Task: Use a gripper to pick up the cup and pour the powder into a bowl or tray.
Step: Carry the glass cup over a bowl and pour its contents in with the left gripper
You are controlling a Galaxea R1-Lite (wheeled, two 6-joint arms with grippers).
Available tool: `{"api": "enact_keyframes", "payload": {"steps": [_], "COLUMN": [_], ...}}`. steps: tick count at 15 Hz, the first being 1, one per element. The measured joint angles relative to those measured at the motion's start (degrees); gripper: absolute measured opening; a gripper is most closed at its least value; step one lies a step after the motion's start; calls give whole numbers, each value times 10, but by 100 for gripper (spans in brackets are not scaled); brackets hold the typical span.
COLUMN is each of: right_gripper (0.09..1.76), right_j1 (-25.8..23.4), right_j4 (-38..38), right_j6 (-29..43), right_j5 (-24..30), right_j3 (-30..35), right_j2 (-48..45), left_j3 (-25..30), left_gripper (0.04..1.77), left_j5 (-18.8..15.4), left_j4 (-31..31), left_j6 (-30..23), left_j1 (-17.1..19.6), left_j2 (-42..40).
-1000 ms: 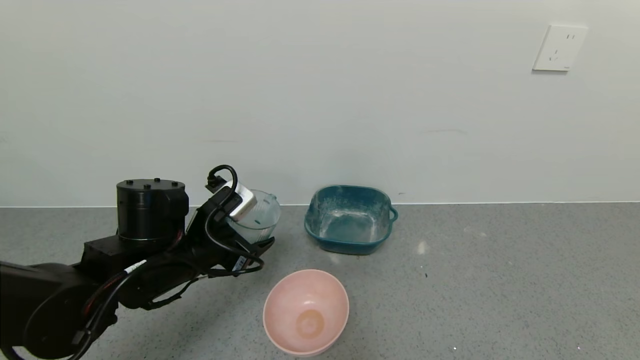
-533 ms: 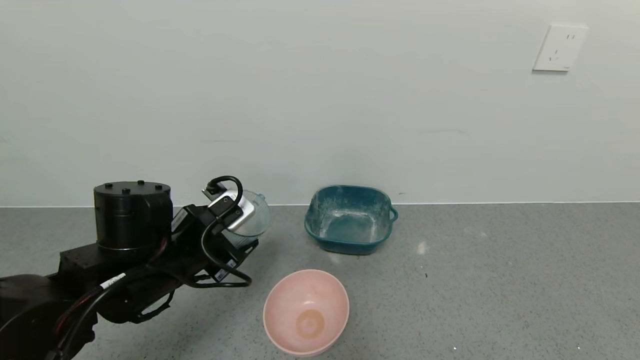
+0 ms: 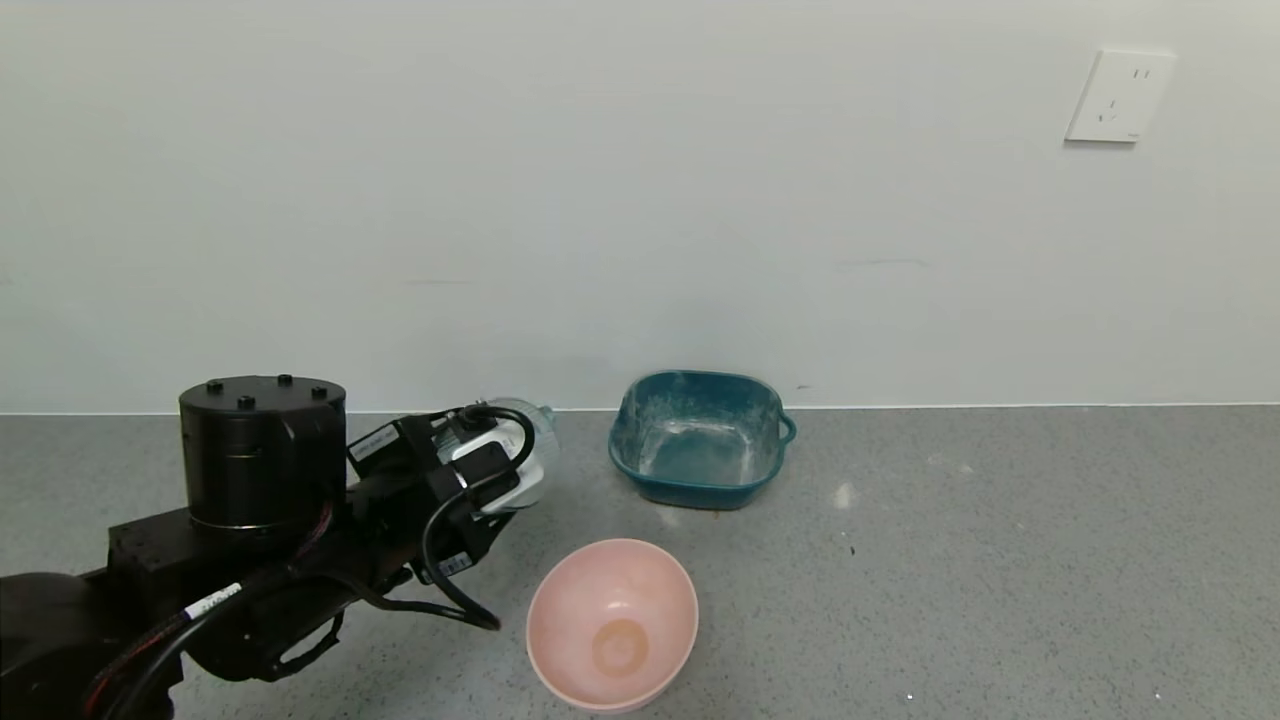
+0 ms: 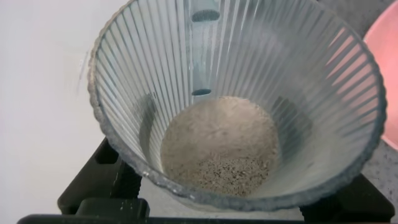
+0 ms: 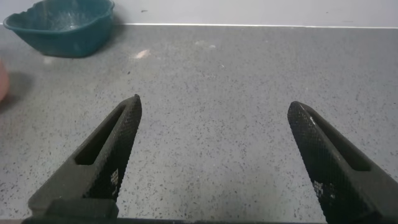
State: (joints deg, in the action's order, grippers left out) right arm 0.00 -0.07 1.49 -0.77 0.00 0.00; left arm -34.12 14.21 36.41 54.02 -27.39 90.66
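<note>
Since a second ago, the left hand (image 3: 520,455) has turned, so the cup (image 3: 528,420) now peeks out just past its grey-white clip. It pinches the cup tight between its two fingers. From the left wrist, the cup (image 4: 236,102) fills the view, with a black finger (image 4: 99,186) showing on either side of its base. One small heap of powder (image 4: 219,146) sits in the bottom of the cup, tipped a little toward the hand.

One pink bowl (image 3: 612,622) sits on the grey bench (image 3: 1000,560), just ahead of the left hand and to its right, not touching it. An edge of that bowl (image 4: 387,74) also shows pink beside the cup in the left wrist view. One teal tray (image 3: 697,438) stands farther off, beyond the bowl and near the wall, dusty white inside.

The right hand (image 5: 214,158) hangs over bare bench with its two fingers spread wide and nothing between them. The tray (image 5: 61,26) is far ahead of it.

One cup, one bowl, one tray, two hands.
</note>
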Motion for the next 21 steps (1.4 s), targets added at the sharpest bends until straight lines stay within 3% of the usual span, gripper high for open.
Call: {"api": "enact_keyframes", "payload": {"steps": [11, 21], "right_gripper": [171, 171], "right_j1": [0, 0], "right_j4": [0, 0], "right_j6": [0, 0], "right_j5": [0, 0], "right_j3": [0, 0], "right_j2": [0, 0], "left_j3": [15, 14], "left_gripper": [133, 133], "left_j5": [24, 113], "left_j4": [4, 6], "left_j6": [159, 272], "left_j1": [-46, -97], "left_j2": [9, 35]}}
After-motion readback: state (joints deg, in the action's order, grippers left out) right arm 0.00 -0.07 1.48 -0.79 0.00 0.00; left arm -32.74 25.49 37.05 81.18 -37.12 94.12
